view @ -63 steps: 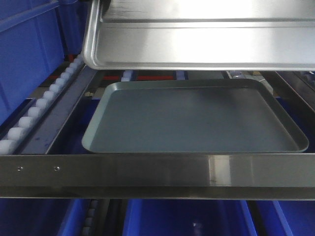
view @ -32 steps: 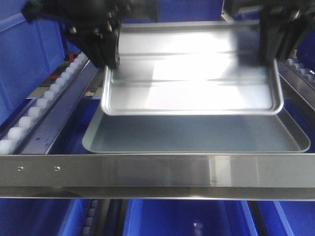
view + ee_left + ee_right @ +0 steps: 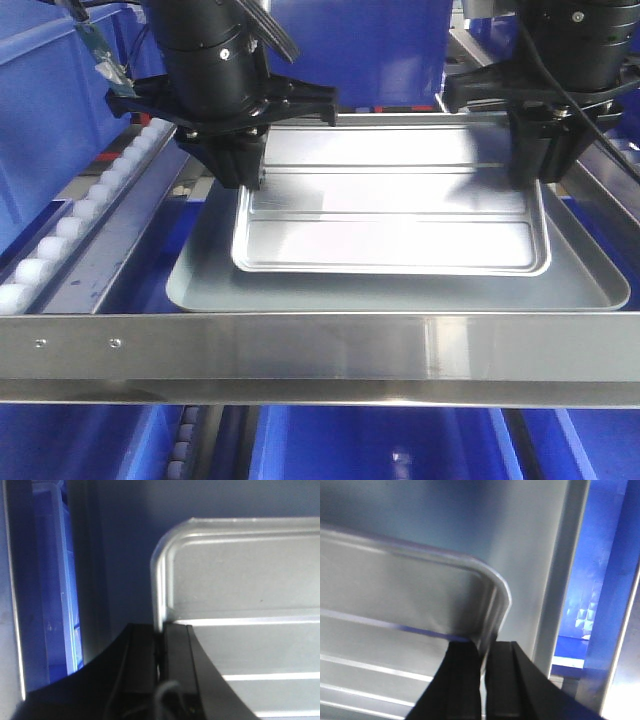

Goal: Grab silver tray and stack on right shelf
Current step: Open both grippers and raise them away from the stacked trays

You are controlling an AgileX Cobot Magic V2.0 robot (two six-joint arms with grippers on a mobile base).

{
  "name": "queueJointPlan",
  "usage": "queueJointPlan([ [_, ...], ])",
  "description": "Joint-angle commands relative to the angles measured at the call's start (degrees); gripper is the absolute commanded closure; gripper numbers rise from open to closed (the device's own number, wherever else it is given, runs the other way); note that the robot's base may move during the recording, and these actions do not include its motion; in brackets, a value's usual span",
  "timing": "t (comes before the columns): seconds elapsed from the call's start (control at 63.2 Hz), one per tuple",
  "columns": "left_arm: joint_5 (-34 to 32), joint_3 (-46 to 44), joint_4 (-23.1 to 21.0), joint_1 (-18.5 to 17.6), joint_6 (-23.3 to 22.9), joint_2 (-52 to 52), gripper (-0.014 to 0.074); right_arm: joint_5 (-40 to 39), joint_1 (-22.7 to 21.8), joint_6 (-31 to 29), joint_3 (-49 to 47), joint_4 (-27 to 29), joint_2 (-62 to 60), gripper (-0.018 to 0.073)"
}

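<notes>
Rims of silver tray pinched in your left gripper and right gripper, jaws nearly closed. Held above grey tray.

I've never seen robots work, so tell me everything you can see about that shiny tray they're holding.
The silver tray is shiny metal, rectangular with rounded corners, a shallow raised rim and two long ribs across its base. It is held above the larger grey tray, not resting on it. The left gripper and right gripper each pinch a side rim.

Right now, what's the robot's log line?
left gripper: shut on silver tray | right gripper: shut on silver tray | silver tray: held above grey tray | right shelf: under grey tray
</notes>
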Motion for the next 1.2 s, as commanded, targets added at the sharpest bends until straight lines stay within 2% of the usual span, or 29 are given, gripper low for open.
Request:
queueJointPlan([
  [0.0, -3.17, -1.98, 0.30, 0.13, 2.30, -2.68, 0.0686, -3.54, -0.18, -1.56, -2.22, -1.01, -2.82, 0.0484],
  [0.047, -3.07, -1.98, -0.88, 0.52, 2.78, -2.66, 0.0668, -3.41, -0.18, -1.56, -2.22, -1.01, -2.82, 0.0449],
  [0.111, -2.95, -1.98, -2.61, 1.19, 2.89, -2.66, 0.0591, -3.34, -0.18, -1.56, -2.22, -1.01, -2.82, 0.0375],
  [0.253, -3.27, -1.98, -2.99, 1.94, 2.89, -2.66, 0.0290, -3.40, -0.18, -1.56, -2.22, -1.01, -2.82, 0.0150],
  [0.316, -3.27, -1.98, -2.83, 1.94, 2.89, -2.66, 0.0183, -3.40, -0.18, -1.56, -2.22, -1.07, -2.82, 0.0067],
  [0.364, -3.27, -1.98, -2.83, 1.94, 2.89, -2.66, 0.0125, -3.40, -0.18, -1.56, -2.22, -1.07, -2.82, 0.0019],
  [0.427, -2.95, -1.98, -2.83, 1.94, 2.89, -2.66, 0.0106, -3.34, -0.18, -1.56, -2.22, -1.07, -2.82, -0.0016],
  [0.648, 0.15, -1.98, -2.83, 1.94, 2.89, -4.56, 0.0113, -2.80, -0.18, -1.56, -2.22, -1.07, -5.26, -0.0012],
  [0.775, 2.02, -1.98, -2.83, 1.94, 3.56, -8.47, 0.0177, -2.50, -0.18, -1.56, -2.22, -1.02, -9.73, 0.0008],
  [0.854, 3.36, -1.98, -3.62, 1.77, 6.46, -11.98, 0.0245, -1.55, -0.18, -1.62, -2.17, -1.02, -12.93, 0.0098],
  [0.933, 4.48, -1.43, -3.76, 1.14, 9.89, -15.97, 0.0349, 0.23, -0.18, -1.68, -2.05, -1.02, -15.80, 0.0237],
  [0.981, 3.93, -0.46, -3.76, 0.61, 11.56, -18.30, 0.0419, 1.04, -0.18, -1.68, -1.70, -1.02, -17.43, 0.0349],
  [1.075, 0.66, 3.85, -3.76, 0.10, 11.69, -23.67, 0.0600, 0.43, -0.06, -1.68, 0.68, -1.02, -21.16, 0.0525],
  [1.123, -1.96, 6.95, -3.96, 0.10, 11.69, -26.30, 0.0694, -1.00, -0.06, -1.68, 3.56, -1.02, -23.35, 0.0496],
  [1.186, -5.88, 13.06, -4.38, 0.10, 11.69, -30.72, 0.0687, -3.70, -0.06, -1.68, 7.35, -1.02, -26.35, 0.0501],
])
